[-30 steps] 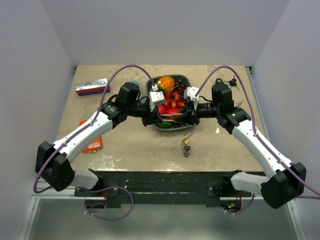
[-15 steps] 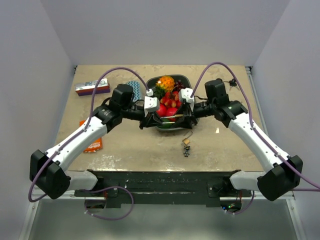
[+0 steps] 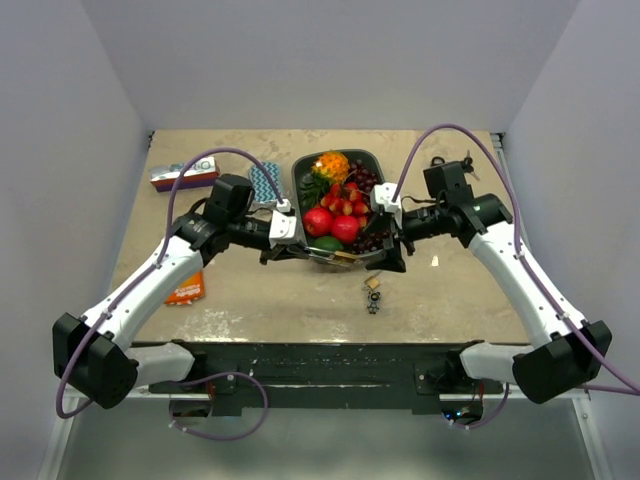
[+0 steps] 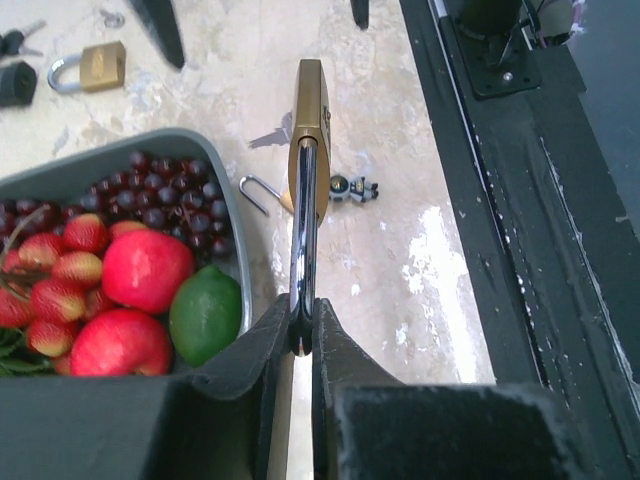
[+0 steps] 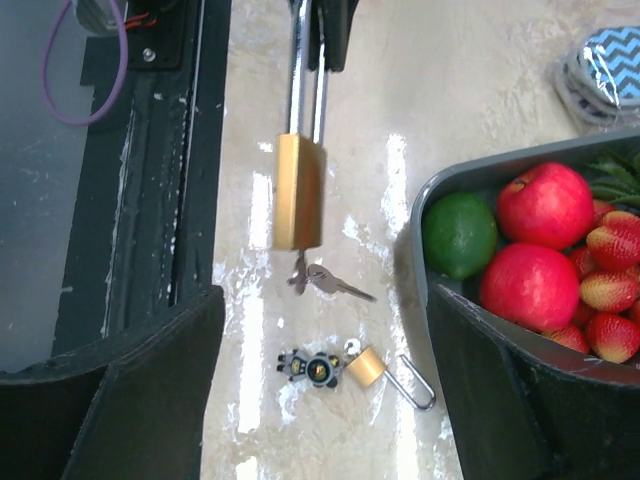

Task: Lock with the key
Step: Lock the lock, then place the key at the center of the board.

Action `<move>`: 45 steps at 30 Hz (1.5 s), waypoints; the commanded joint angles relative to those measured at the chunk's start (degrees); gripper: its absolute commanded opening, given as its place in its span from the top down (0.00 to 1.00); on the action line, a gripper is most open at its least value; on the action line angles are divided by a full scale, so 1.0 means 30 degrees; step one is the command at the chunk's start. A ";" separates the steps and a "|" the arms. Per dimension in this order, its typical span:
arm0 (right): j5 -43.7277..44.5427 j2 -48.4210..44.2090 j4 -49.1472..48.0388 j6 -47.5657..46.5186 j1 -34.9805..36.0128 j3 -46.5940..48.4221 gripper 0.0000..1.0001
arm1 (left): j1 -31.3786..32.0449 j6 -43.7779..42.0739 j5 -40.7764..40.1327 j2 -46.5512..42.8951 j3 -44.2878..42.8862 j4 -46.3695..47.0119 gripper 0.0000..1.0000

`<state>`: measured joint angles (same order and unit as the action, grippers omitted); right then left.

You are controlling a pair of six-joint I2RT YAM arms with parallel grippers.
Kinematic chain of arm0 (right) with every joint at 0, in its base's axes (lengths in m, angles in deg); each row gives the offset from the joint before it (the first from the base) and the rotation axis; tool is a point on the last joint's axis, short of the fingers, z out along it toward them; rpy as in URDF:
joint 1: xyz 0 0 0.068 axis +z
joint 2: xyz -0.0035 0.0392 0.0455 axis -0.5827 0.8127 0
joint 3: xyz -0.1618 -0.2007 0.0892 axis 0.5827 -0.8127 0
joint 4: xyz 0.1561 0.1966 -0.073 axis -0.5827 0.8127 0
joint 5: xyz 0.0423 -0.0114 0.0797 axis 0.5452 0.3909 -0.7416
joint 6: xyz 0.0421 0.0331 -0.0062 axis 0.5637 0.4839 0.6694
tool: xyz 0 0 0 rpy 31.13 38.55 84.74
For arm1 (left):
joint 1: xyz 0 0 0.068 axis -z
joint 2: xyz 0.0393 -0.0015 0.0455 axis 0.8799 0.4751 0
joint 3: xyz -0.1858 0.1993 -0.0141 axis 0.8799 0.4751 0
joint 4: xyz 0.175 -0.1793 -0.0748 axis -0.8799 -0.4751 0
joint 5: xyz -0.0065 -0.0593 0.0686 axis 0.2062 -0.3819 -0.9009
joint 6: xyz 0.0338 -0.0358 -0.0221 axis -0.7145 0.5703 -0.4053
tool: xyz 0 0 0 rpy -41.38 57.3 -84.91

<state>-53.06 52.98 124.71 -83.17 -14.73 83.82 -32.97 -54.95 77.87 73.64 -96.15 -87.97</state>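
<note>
My left gripper (image 4: 303, 320) is shut on the steel shackle (image 4: 303, 230) of a brass padlock (image 4: 310, 110), holding it level above the table. In the right wrist view the same padlock (image 5: 299, 190) points at me with a key (image 5: 300, 272) in its keyhole and a second key (image 5: 340, 285) dangling beside it. My right gripper (image 5: 320, 385) stands wide open, a short way back from the key, touching nothing. From above, the padlock (image 3: 345, 258) hangs between the left gripper (image 3: 300, 250) and the right gripper (image 3: 392, 255), in front of the fruit bin.
A grey bin (image 3: 300, 165) of fruit sits mid-table. A small brass padlock (image 3: 374, 284) with open shackle and a black key fob (image 3: 373, 303) lie near the front. Another padlock (image 4: 100, 66) with keys lies far right. A box (image 3: 184, 176), chevron pouch (image 3: 263, 182), orange packet (image 3: 185, 288) lie left.
The right gripper has opened wide and drawn back to the right, off the key. The left gripper has pulled left and nearer with the padlock still in it.
</note>
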 commanded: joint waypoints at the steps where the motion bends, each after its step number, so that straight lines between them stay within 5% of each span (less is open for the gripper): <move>1: 0.0613 -0.1156 0.1560 -0.1111 -0.0113 0.0193 0.19 | -0.0531 -0.0534 0.1598 -0.0494 -0.0025 0.0856 1.00; 6: 0.0818 -0.1713 -0.0157 0.0431 -0.0114 -0.1096 0.40 | -0.0649 0.0490 0.1744 -0.0435 0.0033 0.1382 1.00; 20: 0.3133 -0.2358 -0.7228 0.6769 0.1645 -0.4438 0.47 | -0.0649 0.2604 0.2272 -0.0231 0.0092 0.2966 1.00; 28: 0.2724 -0.2329 -0.7669 0.6623 0.1645 -0.4526 0.75 | -0.0678 0.3304 0.2214 -0.0201 0.0150 0.3404 1.00; 32: 0.2519 -0.2271 -0.6470 0.5309 0.1674 -0.4321 1.00 | -0.0912 0.4330 0.2330 -0.0114 0.0296 0.4166 1.00; 45: 0.3601 -0.3003 -0.4275 0.3256 0.0591 -0.4936 1.00 | -0.1879 0.5007 0.2594 0.0326 -0.0084 0.4520 1.00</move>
<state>-44.82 45.51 106.50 -69.99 -10.52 70.02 -36.60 -40.17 82.87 75.17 -94.38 -78.55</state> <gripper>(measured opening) 0.010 0.135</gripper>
